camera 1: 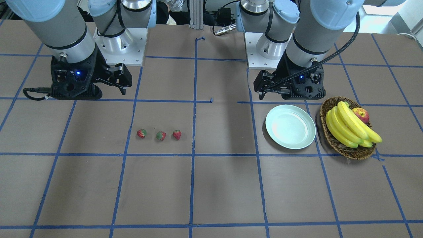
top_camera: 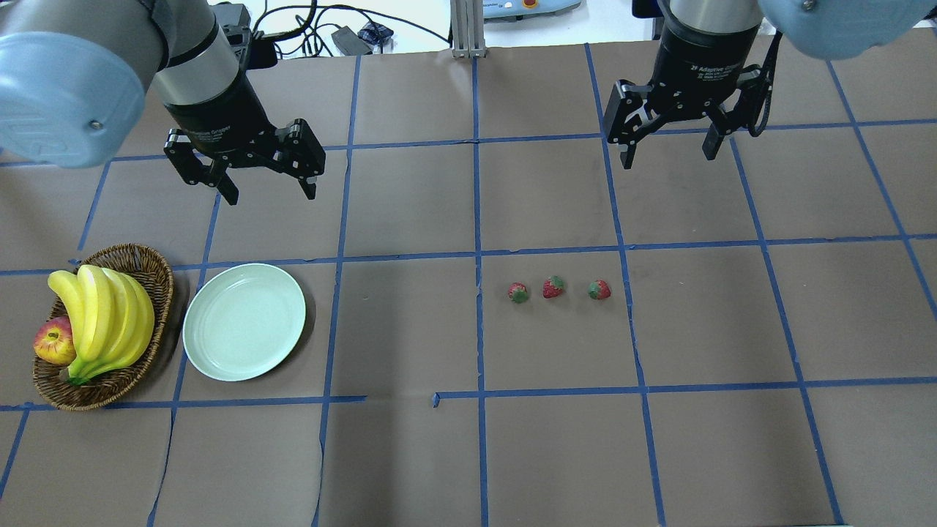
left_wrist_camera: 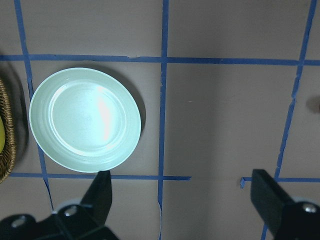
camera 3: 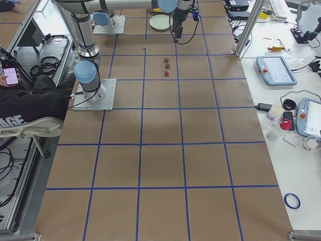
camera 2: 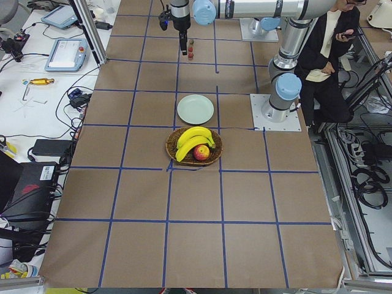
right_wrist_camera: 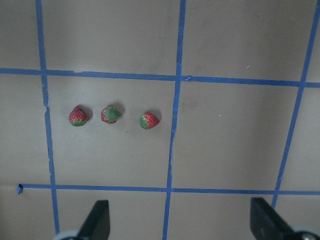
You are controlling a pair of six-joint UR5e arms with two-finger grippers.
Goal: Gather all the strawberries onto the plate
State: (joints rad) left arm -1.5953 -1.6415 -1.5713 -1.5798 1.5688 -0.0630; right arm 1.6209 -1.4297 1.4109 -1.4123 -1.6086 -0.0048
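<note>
Overhead exterior view showed both arms poised above the brown table (top_camera: 410, 454), which was crossed by blue tape lines (top_camera: 476, 197). The left gripper (top_camera: 271, 194) hovered over bare paper with its two fingers spread wide and nothing between them. The right gripper (top_camera: 670, 158) hung the same way on the right half, fingers well apart and empty. Three strawberries (top_camera: 553, 287) lay in a short row on the table just right of the centre line. They were near one another but not touching, farther out from the robot than the right gripper and a little to its left. The plate (top_camera: 244, 322) sat on the left half, well apart from the strawberries, its glossy face bare, and farther out than the left gripper. Just left of the plate stood a wicker basket (top_camera: 159, 272) holding a bunch of bananas (top_camera: 102, 315), with an apple (top_camera: 53, 341) tucked against their left side. From the table's end I could see a person (camera 2: 324, 55) in dark clothes sitting on the robot's side, holding a phone.
</note>
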